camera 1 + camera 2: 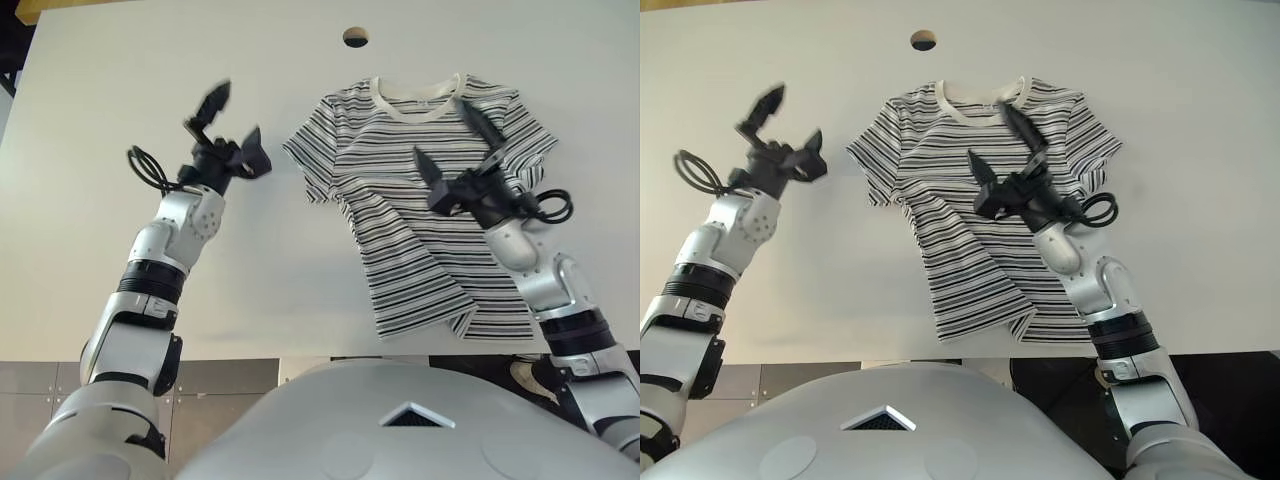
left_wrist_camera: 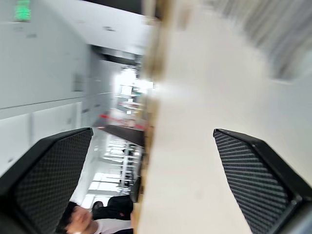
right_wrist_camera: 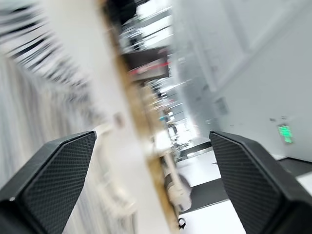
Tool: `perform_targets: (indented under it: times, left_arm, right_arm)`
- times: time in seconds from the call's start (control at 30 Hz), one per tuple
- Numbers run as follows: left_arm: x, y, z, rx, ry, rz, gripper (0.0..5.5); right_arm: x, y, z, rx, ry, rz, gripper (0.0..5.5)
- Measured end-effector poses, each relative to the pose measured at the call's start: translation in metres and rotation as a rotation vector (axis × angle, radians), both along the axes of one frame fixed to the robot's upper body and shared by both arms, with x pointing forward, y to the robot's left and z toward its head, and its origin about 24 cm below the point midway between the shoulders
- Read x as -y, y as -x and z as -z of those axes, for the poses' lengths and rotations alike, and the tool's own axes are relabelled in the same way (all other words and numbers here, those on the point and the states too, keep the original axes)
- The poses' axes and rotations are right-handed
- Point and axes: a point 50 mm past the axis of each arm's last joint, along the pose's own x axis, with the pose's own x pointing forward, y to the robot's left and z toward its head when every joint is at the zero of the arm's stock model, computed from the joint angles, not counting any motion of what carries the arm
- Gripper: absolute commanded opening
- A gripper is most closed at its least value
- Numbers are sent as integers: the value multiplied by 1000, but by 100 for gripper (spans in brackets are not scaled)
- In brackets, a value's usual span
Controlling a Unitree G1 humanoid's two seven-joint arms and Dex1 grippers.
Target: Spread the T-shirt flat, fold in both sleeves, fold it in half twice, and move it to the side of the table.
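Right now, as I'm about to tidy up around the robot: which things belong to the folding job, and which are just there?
Job:
T-shirt, rumpled at the hem
table
left pincer, open, above bare table
right pincer, open, above the T-shirt

Just there:
hole in the table's far edge

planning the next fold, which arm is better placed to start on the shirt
Right, probably: the right gripper hangs open over the T-shirt, near its robot-right sleeve. The left gripper, also open, is over bare table, off the cloth.
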Motion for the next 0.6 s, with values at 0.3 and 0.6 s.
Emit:
perform_targets:
  times: [0.3,0.6]
  left_arm:
    - [99,78,-15,-204,192,739,461]
    - [128,113,16,-417,-62,1031,461]
  right_arm:
    - [48,-13,-69,201,-272,216,429]
    - [57,-14,-91,256,-225,264,429]
